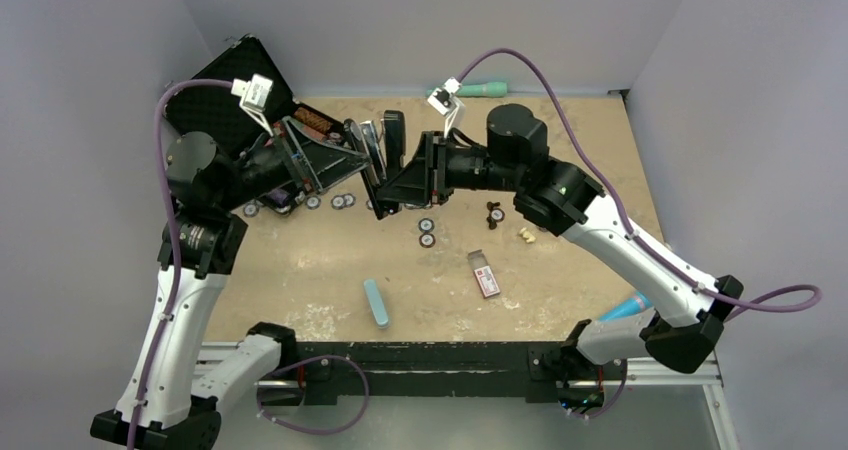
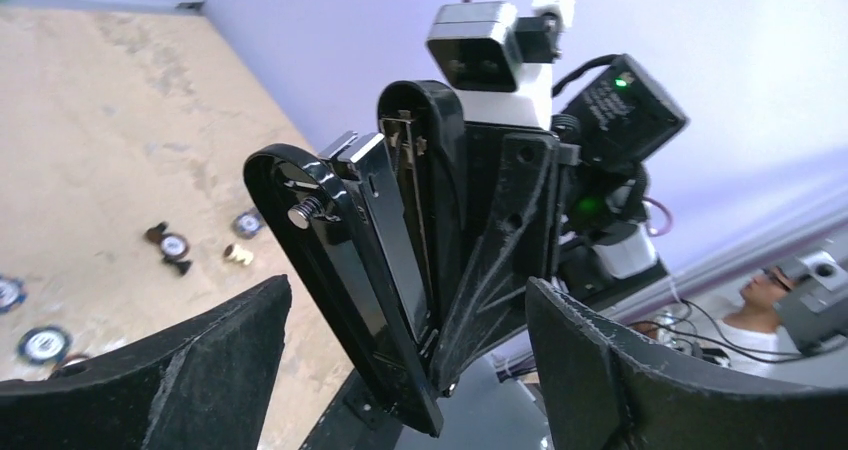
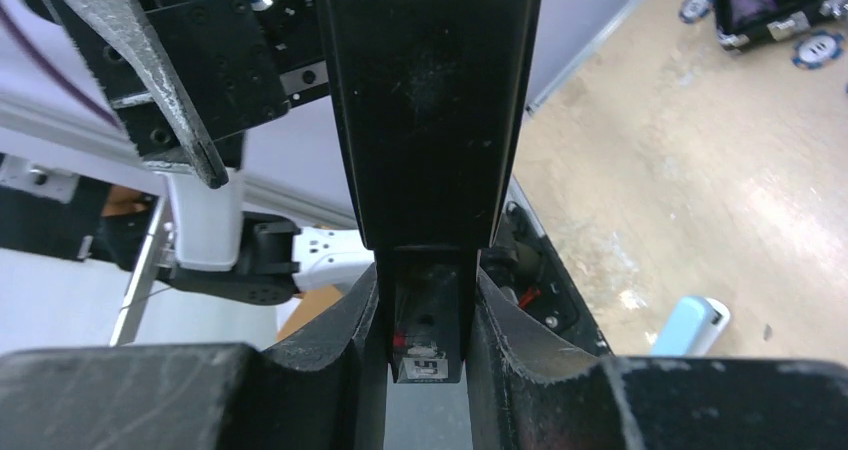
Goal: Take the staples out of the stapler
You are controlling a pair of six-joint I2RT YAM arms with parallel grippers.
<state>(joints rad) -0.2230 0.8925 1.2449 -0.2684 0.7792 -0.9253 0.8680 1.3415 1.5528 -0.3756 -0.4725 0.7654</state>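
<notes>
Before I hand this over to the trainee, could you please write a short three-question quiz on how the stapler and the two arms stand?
1. True or false: the stapler lies flat on the table.
2. Which jaws grip the stapler? A. the left jaws B. the right jaws C. neither
3. Fill in: the left jaws stand ____ (open or shut).
Key: 1 false, it is held up in the air, swung open; 2 B; 3 open.
</notes>
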